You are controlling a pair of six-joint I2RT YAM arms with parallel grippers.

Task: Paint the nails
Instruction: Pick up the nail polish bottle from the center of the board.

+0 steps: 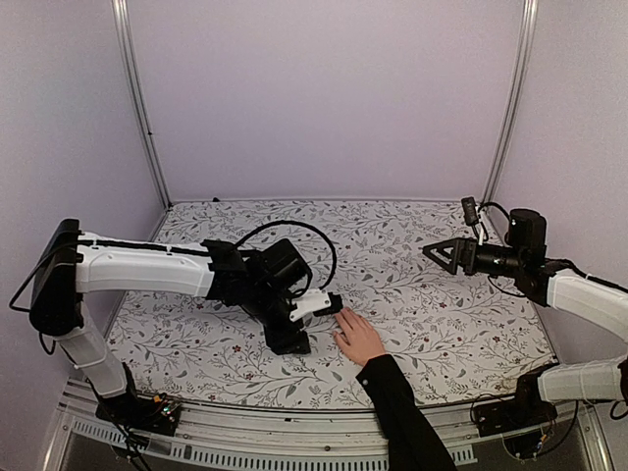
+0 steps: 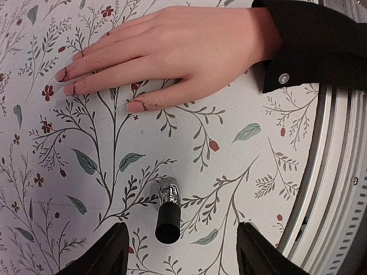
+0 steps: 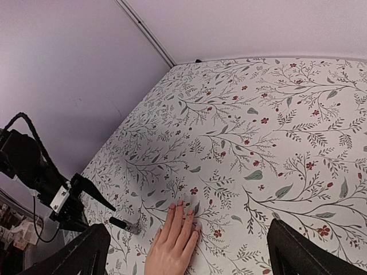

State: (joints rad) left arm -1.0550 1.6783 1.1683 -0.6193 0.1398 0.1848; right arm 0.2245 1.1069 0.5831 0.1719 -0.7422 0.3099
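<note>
The left pincer (image 2: 182, 243), jaws apart astride the bottle (image 2: 168, 217) near the hand (image 2: 189, 51), should centre and close squarely on its cap before nearing the nails (image 2: 136, 106), flat on the desk (image 2: 258, 143); the right pincer (image 1: 439, 255) hangs agape.

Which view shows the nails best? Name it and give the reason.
The left wrist view. The nails are close to the camera there, each one distinct, with dark marks beside them. The top view shows the hand, but its nails are too small to make out. The right wrist view shows the hand from afar, its nails mere specks.
</note>
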